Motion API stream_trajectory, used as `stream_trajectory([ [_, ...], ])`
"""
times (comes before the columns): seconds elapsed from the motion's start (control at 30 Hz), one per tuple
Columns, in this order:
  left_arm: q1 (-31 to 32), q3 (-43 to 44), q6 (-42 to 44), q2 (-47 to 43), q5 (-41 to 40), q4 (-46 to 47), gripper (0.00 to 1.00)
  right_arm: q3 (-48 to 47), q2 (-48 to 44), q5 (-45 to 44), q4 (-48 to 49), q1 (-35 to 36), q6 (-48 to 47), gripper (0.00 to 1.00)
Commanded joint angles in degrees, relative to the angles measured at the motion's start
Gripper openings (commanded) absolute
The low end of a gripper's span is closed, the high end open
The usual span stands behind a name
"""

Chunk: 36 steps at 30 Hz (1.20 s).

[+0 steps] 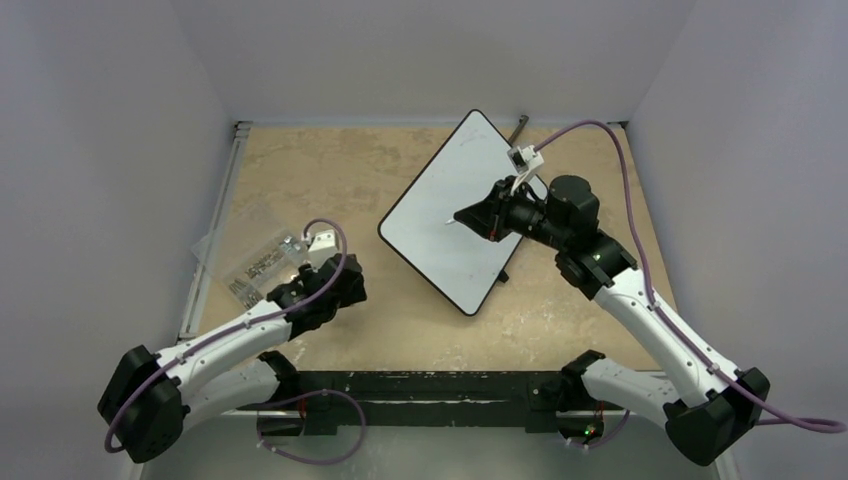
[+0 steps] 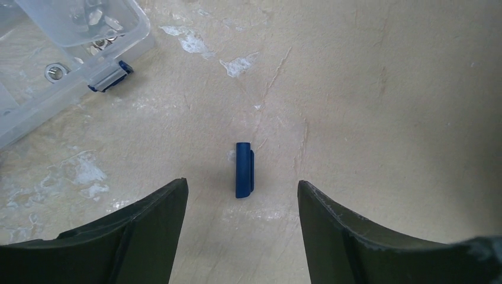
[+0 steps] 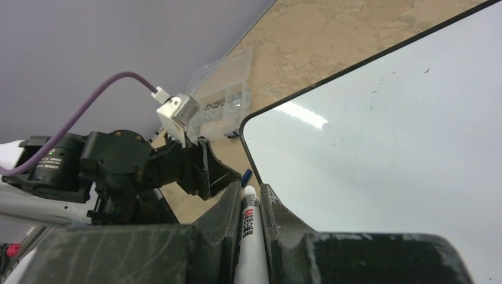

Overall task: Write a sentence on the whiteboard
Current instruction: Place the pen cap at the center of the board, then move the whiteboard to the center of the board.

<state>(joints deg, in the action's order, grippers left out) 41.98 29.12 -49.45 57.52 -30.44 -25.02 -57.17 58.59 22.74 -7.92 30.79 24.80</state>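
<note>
The whiteboard (image 1: 440, 235) lies tilted on the table at centre right; it fills the right of the right wrist view (image 3: 402, 148). No blue words of the sentence show on it, only small specks. My right gripper (image 1: 468, 216) is shut on a white marker (image 3: 248, 231), and the marker's tip (image 1: 447, 222) is over the board's middle. In the right wrist view the gripper (image 3: 250, 189) points at the board's near corner. My left gripper (image 2: 243, 190) is open and hangs low over the table, with a blue marker cap (image 2: 244, 170) lying just beyond its fingers. In the top view the left gripper (image 1: 345, 283) is left of the board.
A clear plastic organiser box (image 1: 255, 262) with small metal parts stands at the left of the table, close to my left gripper; it also shows in the left wrist view (image 2: 71, 35). A thin dark rod (image 1: 518, 128) lies behind the board. Walls enclose the table.
</note>
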Motion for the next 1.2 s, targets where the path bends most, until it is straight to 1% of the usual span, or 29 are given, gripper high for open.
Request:
stream_trajectory([
  [0.0, -0.7, 3.6, 0.4, -5.0, -2.7, -5.1, 0.69, -0.1, -1.9, -3.8, -0.8, 0.0, -1.6, 0.0],
  [0.1, -1.0, 6.8, 2.5, -8.5, -4.3, -8.8, 0.71, -0.2, -2.2, -4.4, -1.5, -0.1, -1.9, 0.0],
  [0.27, -1.8, 14.6, 8.7, -12.1, -5.5, -12.9, 0.76, -0.4, -2.7, -4.6, -2.2, 0.0, -2.2, 0.0],
  [0.37, -2.7, 19.5, 13.8, -12.1, -3.5, -11.6, 0.79, -0.2, -3.3, -5.3, -2.5, 0.0, -2.4, 0.0],
  [0.47, -4.4, 25.0, 18.1, -9.5, 0.0, -10.3, 0.79, 0.0, -3.9, -6.3, -2.9, 0.0, -2.6, 0.0],
  [0.57, -7.4, 30.2, 21.6, -5.2, 7.9, -7.5, 0.79, 0.7, -5.0, -7.2, -3.4, 0.0, -2.7, 0.0],
  [0.67, -10.3, 37.6, 23.4, 0.8, 15.4, -7.2, 0.79, 1.4, -6.1, -7.6, -3.9, -0.1, -2.7, 0.0],
  [0.83, -12.9, 47.9, 29.4, 11.9, 28.4, -4.2, 0.8, 2.7, -7.8, -8.6, -4.7, -0.1, -2.8, 0.0],
  [1.0, -16.5, 56.6, 30.9, 23.9, 41.4, -2.6, 0.8, 3.1, -10.0, -10.2, -6.3, -0.1, -3.5, 0.0],
  [1.17, -18.2, 65.9, 31.6, 35.5, 49.3, -3.4, 0.79, 3.3, -12.0, -13.2, -8.0, -0.1, -4.5, 0.0],
])
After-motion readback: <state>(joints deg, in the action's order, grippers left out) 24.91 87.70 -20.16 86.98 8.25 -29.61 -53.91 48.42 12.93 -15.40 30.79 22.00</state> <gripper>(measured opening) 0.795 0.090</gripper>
